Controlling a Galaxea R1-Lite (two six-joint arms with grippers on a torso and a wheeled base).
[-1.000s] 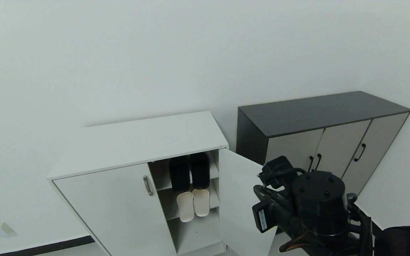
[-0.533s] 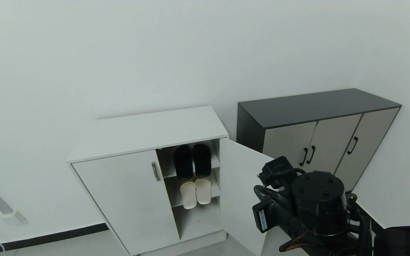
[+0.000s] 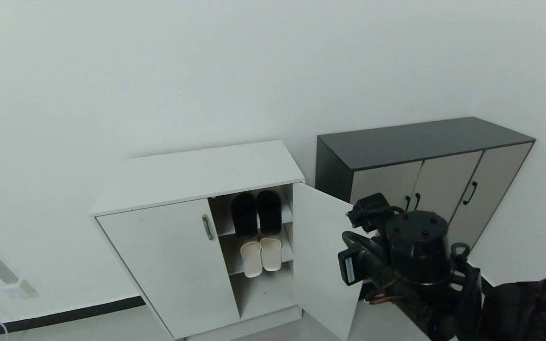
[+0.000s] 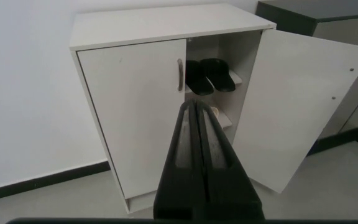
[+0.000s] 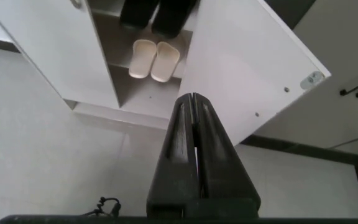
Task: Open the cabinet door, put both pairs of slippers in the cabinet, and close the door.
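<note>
Black slippers [image 3: 257, 213] and white slippers [image 3: 260, 255] are shelved, door [image 3: 323, 255] wide open. Right arm [image 3: 415, 255] seems to have moved a bit, so closing's next. Left gripper [image 4: 194, 107] and right gripper [image 5: 193, 99] pinched together, empty.

The cabinet [image 3: 197, 175] before me is plain white, as is its open door [image 3: 323, 260]; the handle [image 3: 206, 227] is silver-grey. Inside sit black slippers [image 3: 256, 213] and cream slippers [image 3: 261, 255]. The neighbouring cabinet [image 3: 420, 142] is charcoal with pale grey doors. My left end effector [image 4: 194, 106] and right end effector [image 5: 193, 99] are black.
</note>
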